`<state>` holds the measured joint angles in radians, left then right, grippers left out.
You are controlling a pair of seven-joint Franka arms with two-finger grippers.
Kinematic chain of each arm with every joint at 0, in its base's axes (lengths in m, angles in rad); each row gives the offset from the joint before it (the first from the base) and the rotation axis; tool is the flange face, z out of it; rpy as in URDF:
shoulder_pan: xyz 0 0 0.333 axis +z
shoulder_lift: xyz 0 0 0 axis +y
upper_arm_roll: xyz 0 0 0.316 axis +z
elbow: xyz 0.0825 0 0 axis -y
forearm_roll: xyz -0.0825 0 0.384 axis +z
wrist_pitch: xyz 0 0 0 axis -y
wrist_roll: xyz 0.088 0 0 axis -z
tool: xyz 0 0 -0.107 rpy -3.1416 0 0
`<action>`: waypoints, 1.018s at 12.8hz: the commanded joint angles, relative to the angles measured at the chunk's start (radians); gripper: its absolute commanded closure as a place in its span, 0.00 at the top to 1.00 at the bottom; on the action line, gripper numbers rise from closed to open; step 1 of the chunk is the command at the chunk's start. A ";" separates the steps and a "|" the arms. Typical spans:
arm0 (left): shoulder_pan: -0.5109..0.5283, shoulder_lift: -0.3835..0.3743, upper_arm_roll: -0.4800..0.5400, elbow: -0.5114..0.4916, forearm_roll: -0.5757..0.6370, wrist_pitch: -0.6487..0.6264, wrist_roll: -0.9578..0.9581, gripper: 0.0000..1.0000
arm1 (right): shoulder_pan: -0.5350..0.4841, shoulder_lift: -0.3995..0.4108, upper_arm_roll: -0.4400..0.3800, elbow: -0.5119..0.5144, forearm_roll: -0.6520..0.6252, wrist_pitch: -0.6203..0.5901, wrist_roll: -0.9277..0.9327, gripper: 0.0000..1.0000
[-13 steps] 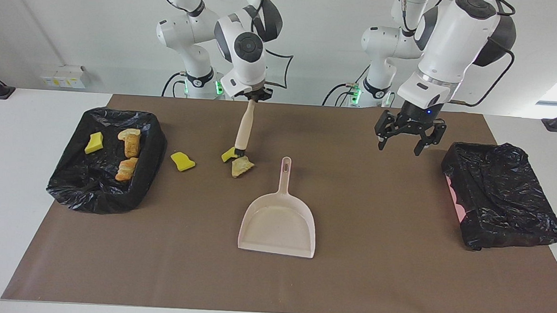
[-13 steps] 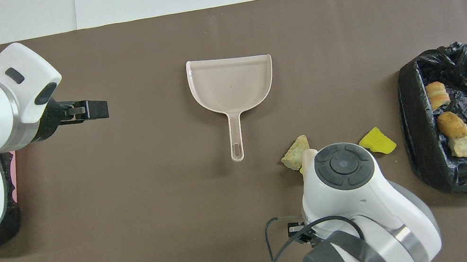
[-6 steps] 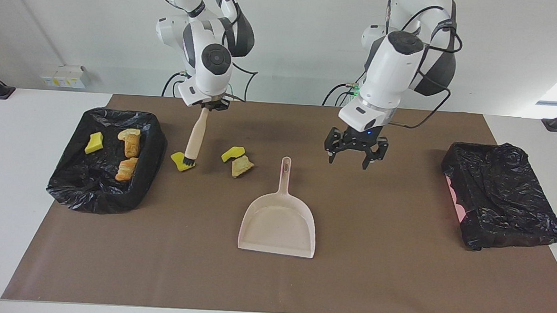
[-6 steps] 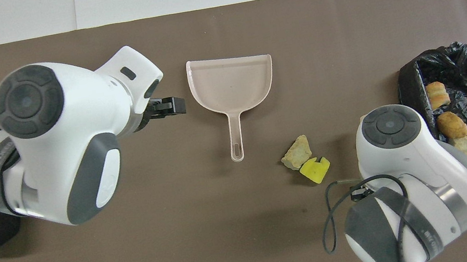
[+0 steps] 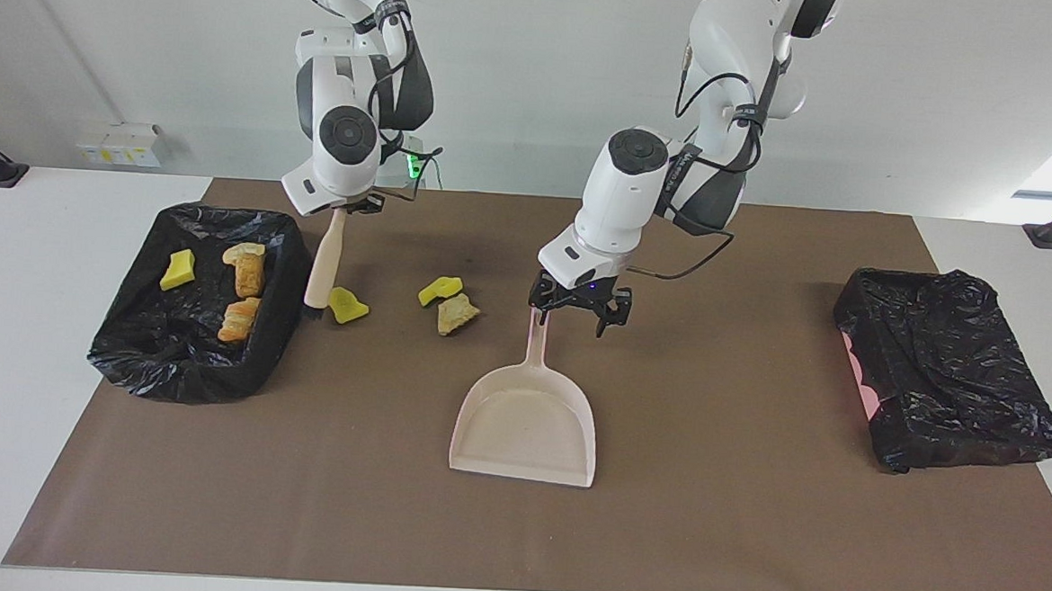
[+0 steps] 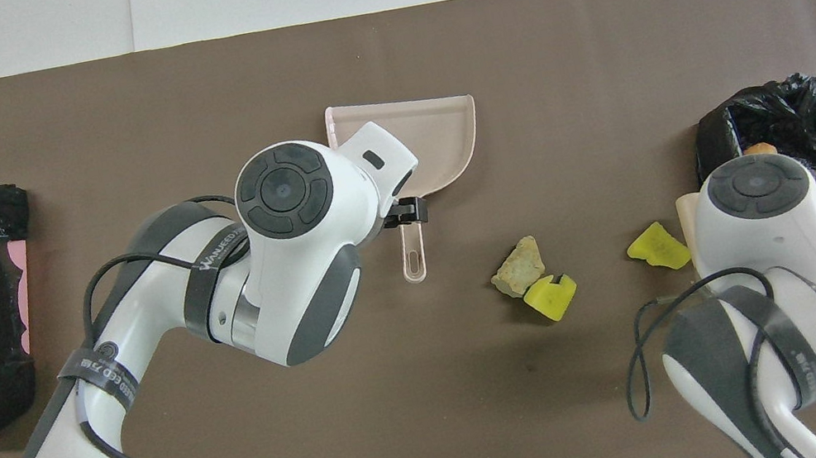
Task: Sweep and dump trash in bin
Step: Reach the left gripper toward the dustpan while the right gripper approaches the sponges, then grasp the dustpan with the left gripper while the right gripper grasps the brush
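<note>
My right gripper is shut on the cream brush; its bristles touch the mat between the bin and a yellow trash piece. Another yellow piece and a tan chunk lie near the beige dustpan. My left gripper is open, well above the dustpan's handle. In the overhead view the left arm covers part of the dustpan, and the loose trash lies beside its handle.
The black-lined bin at the right arm's end holds a yellow piece and bread chunks. A second black-lined bin stands at the left arm's end. A brown mat covers the table.
The right gripper carried the brush from the two middle pieces past the lone yellow piece to the bin's side. The left gripper swung in from its end of the table and lowered over the dustpan's handle.
</note>
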<state>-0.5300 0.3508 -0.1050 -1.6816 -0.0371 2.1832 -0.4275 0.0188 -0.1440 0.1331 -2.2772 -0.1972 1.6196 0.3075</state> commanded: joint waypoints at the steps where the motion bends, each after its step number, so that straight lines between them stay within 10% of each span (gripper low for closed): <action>1: -0.037 0.061 0.016 0.011 -0.004 0.024 -0.013 1.00 | -0.092 -0.100 0.011 -0.140 -0.019 0.112 -0.100 0.00; 8: -0.085 0.096 0.016 0.011 -0.010 0.084 -0.037 1.00 | -0.086 -0.143 0.013 -0.211 0.039 0.109 -0.335 0.00; 13: -0.084 0.096 0.018 0.016 -0.009 0.053 -0.036 0.43 | -0.047 -0.143 0.014 -0.209 0.189 0.109 -0.383 0.00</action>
<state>-0.6076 0.4471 -0.0967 -1.6745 -0.0379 2.2527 -0.4589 -0.0543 -0.2563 0.1443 -2.4706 -0.0449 1.7303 -0.0493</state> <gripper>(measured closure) 0.304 0.744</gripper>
